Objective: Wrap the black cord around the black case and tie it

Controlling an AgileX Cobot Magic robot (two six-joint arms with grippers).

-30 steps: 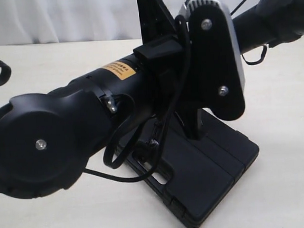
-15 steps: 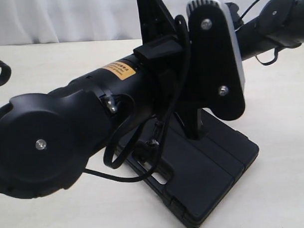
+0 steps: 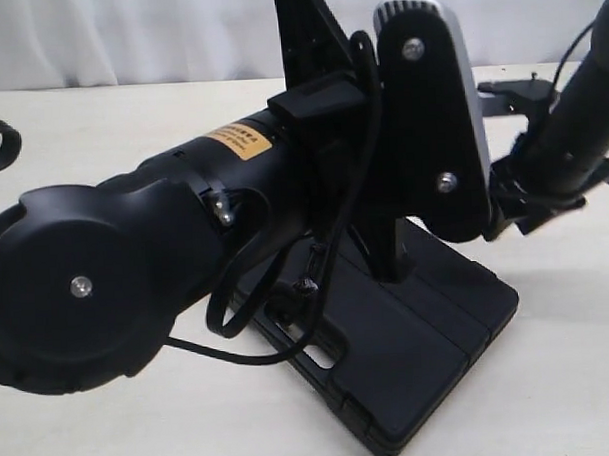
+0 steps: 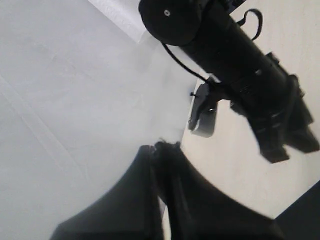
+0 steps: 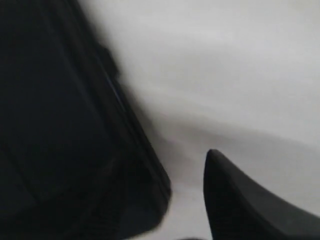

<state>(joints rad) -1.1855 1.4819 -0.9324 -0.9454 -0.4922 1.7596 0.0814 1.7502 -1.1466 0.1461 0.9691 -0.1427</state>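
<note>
My left gripper: two fingers pressed flat together, closed. There's a tiny tuft at the tips, too small to tell what it is. It points off toward the white backdrop.

Below my left wrist, on the table: one black case, lying flat with the ribbed lid up. My left arm covers its far part in the exterior view.

My right gripper: just beside the case's far right side, above the table. The tips are just right of the camera plate on my left wrist. Its own view is blurred and shows one finger, with the case edge just beside it and a strip of table between. Open or closed: at least partly open; cannot tell whether it is moving.

The black cord: thin black lines loop over the case's near left edge under my left arm. I can't tell cord from arm cable.

Count: one case, two arms, one yellow label on the left arm, two screws on the plate.
</note>
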